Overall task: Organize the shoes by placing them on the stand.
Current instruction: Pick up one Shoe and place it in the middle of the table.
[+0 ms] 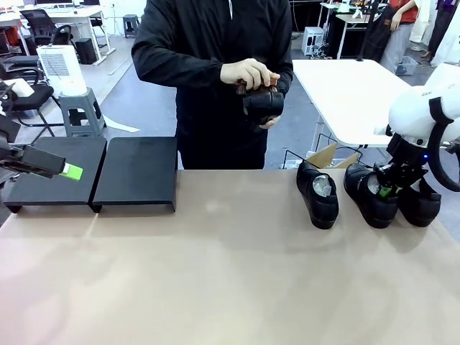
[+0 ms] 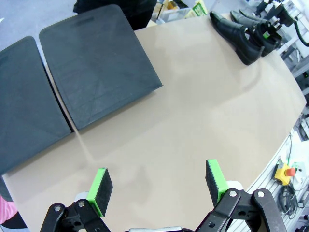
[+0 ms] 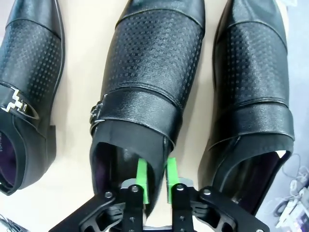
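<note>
Green-padded right end effector (image 3: 156,169): pinches narrow on the rear collar of the middle shoe (image 3: 154,72). Left end effector (image 2: 158,186): gapes wide, holds nothing, hovers above the tan worktop (image 2: 193,111) near the matte-black stand (image 2: 96,63). Glossy black, perforated, buckle-strapped; sits among three shoes (image 1: 320,194) rowed at the worktop's right end. Fourth shoe (image 1: 264,104): up in a person's hands (image 1: 248,72). Beyond: grey floor (image 1: 144,108), white table (image 1: 345,86).

The tan table (image 1: 215,273) carries the black stand (image 1: 136,172) at its far left corner and three black shoes (image 1: 365,198) side by side near its far right edge.
</note>
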{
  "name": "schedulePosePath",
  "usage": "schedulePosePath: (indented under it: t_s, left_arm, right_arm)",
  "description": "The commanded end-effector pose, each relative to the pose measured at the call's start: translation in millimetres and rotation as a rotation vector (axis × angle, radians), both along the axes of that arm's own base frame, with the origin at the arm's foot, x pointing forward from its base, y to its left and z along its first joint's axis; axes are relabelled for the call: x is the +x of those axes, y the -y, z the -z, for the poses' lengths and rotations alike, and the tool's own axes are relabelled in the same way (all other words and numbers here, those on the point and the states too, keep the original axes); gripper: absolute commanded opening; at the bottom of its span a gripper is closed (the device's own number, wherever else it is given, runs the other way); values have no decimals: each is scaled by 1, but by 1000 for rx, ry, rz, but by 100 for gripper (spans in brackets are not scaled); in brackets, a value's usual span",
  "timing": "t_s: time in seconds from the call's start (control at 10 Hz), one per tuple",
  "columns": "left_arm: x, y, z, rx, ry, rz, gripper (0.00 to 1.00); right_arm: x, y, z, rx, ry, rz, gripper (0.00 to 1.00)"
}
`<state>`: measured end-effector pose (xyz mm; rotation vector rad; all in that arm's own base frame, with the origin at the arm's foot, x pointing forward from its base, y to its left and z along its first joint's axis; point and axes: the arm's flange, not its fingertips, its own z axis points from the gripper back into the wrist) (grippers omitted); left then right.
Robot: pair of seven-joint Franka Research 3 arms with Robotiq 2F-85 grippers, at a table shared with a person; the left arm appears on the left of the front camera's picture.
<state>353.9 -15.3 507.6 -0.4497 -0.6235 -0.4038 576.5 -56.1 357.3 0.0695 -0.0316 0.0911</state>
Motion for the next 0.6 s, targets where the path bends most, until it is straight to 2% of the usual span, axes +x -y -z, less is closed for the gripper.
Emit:
schedulePosePath:
  t_s: [0.0, 0.3, 0.5]
  left_arm:
    - [0, -1, 0, -5, 5, 15, 100]
    - [0, -1, 0, -5, 5, 15, 100]
    - [0, -1, 0, -5, 5, 15, 100]
  right_arm:
    - [6, -1, 1, 24, -25, 5, 0]
    - [4, 0, 6, 31, -37, 10, 0]
    - [-4, 3, 5, 71, -56, -47, 0]
